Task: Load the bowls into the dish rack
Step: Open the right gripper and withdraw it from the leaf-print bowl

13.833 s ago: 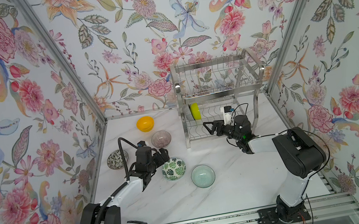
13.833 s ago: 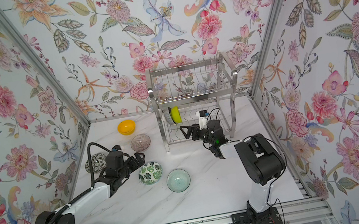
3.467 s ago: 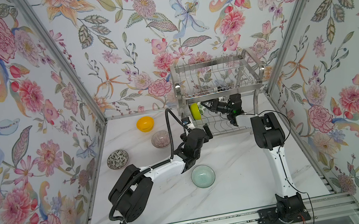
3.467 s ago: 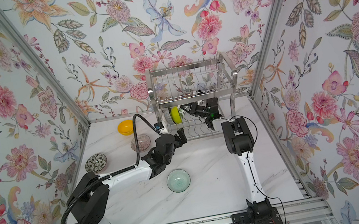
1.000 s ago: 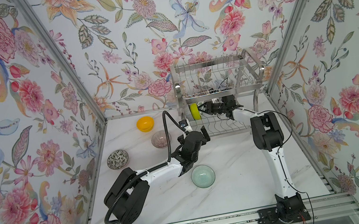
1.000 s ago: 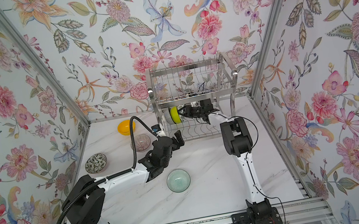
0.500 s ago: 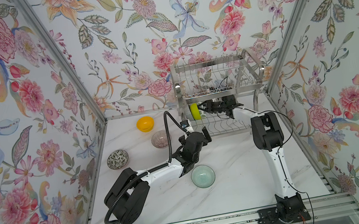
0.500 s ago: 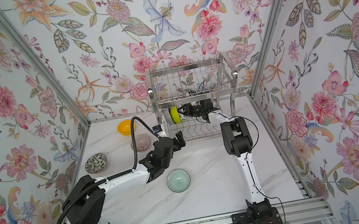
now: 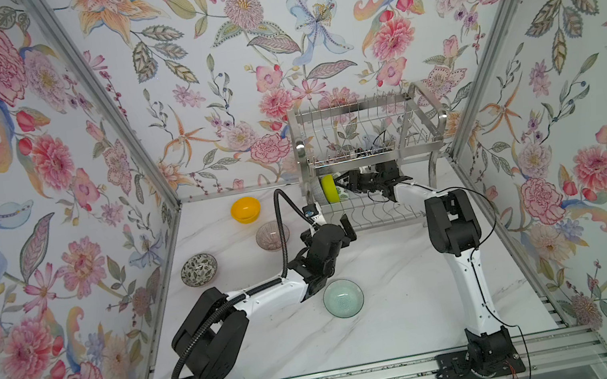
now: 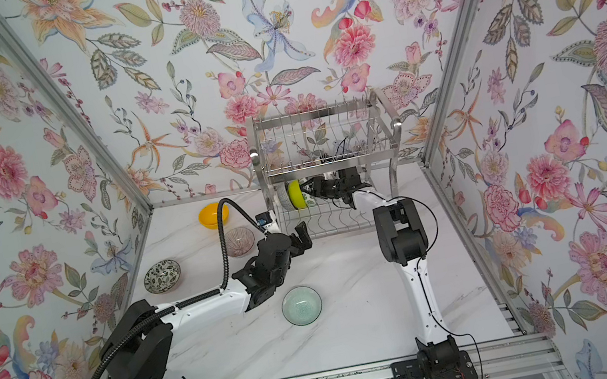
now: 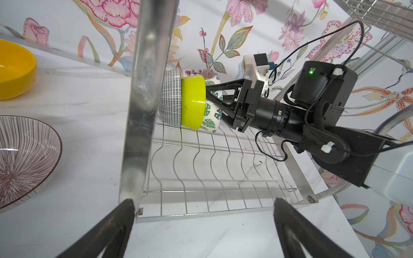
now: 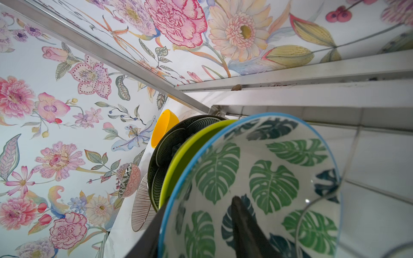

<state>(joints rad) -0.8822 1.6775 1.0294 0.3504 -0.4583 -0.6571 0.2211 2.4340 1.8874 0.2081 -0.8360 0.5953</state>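
Currently, item: leaf-print bowl (image 12: pixel 268 178), on edge in the lower tier of the dish rack (image 9: pixel 354 105), leaning against the lime-green bowl (image 11: pixel 193 102), presumably for support. Your right gripper (image 11: pixel 210 92) straddles its rim (pinching or freeing, you cannot tell); your left gripper (image 11: pixel 202 201) gapes wide, empty.

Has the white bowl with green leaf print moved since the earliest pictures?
Yes. The leaf-print bowl went from the marble table into the steel wire dish rack, on edge beside the lime-green bowl.
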